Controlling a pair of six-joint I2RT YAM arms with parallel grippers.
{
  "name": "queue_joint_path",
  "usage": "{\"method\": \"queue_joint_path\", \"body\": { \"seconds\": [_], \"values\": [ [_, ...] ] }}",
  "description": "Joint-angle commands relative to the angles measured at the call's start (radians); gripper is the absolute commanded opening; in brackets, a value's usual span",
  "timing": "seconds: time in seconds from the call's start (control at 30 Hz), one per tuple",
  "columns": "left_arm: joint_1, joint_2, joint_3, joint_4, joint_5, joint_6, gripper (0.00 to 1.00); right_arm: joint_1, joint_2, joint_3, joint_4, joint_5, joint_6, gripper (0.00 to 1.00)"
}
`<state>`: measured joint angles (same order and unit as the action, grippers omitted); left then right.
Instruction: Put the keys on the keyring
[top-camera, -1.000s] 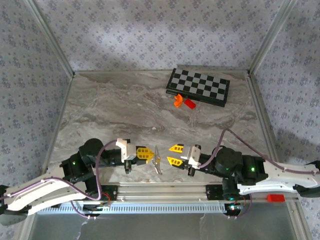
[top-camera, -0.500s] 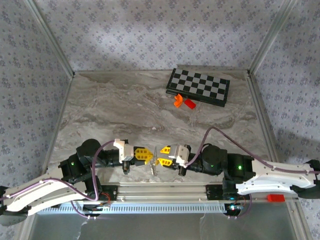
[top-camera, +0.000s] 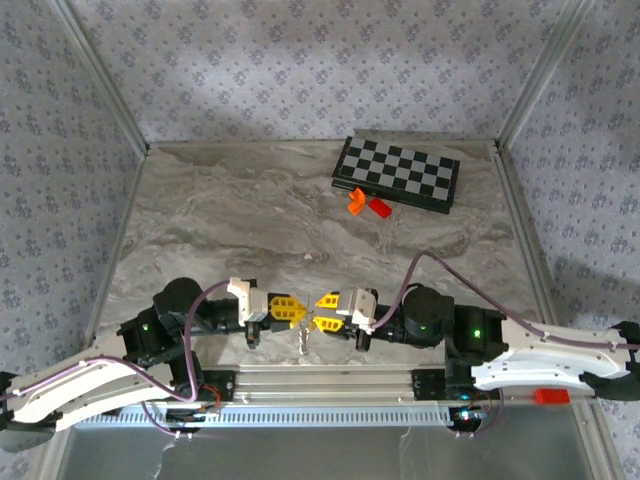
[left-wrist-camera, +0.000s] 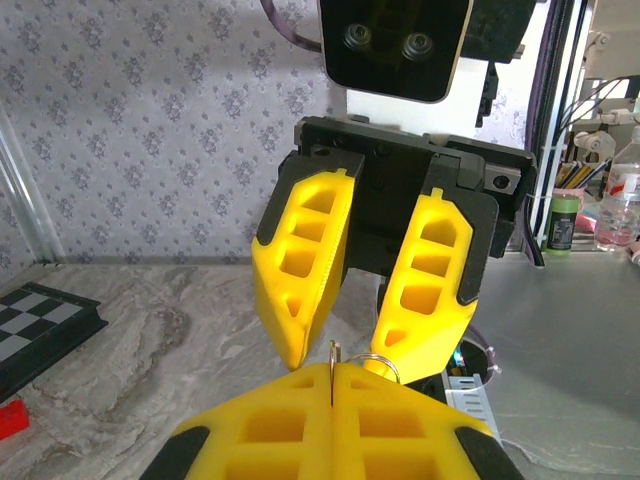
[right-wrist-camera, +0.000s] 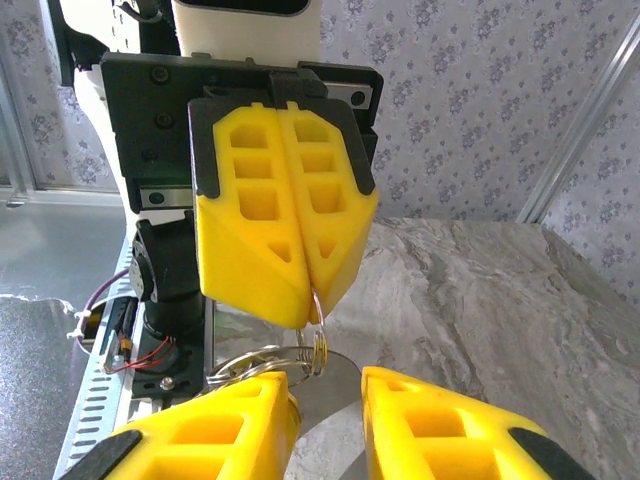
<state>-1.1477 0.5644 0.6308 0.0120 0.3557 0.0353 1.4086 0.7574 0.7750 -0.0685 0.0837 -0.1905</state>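
Keyring pinched in my left claw, arm stretched high over the desk; my right claw meets it nose to nose, fingers spread at the ring.

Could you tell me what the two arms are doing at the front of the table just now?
The left gripper is shut on a thin metal keyring, holding it up above the grey marbled table. The right gripper faces it, jaws apart around the ring and a flat silvery piece, probably a key, hanging below.
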Motion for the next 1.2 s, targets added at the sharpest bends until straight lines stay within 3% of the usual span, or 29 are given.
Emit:
{"method": "queue_joint_path", "body": {
  "seconds": [0.0, 0.63, 0.9, 1.1, 1.17],
  "values": [
    [-0.006, 0.0, 0.007, 0.049, 0.026, -0.003, 0.0, -0.011, 0.002, 0.011, 0.043, -0.041, 0.022, 0.27],
    [-0.005, -0.012, 0.005, 0.04, 0.025, 0.0, 0.0, -0.031, 0.008, 0.019, 0.005, -0.047, 0.046, 0.2],
    [-0.004, -0.012, 0.006, 0.035, 0.019, 0.003, 0.0, -0.034, 0.018, 0.03, -0.019, -0.027, 0.049, 0.01],
    [-0.006, 0.005, 0.047, -0.079, -0.026, 0.039, 0.0, -0.033, 0.064, 0.119, -0.172, 0.022, 0.052, 0.0],
    [-0.006, 0.029, 0.087, -0.176, -0.051, 0.058, 0.09, -0.033, 0.09, 0.177, -0.28, 0.021, 0.052, 0.0]
  ]
}}
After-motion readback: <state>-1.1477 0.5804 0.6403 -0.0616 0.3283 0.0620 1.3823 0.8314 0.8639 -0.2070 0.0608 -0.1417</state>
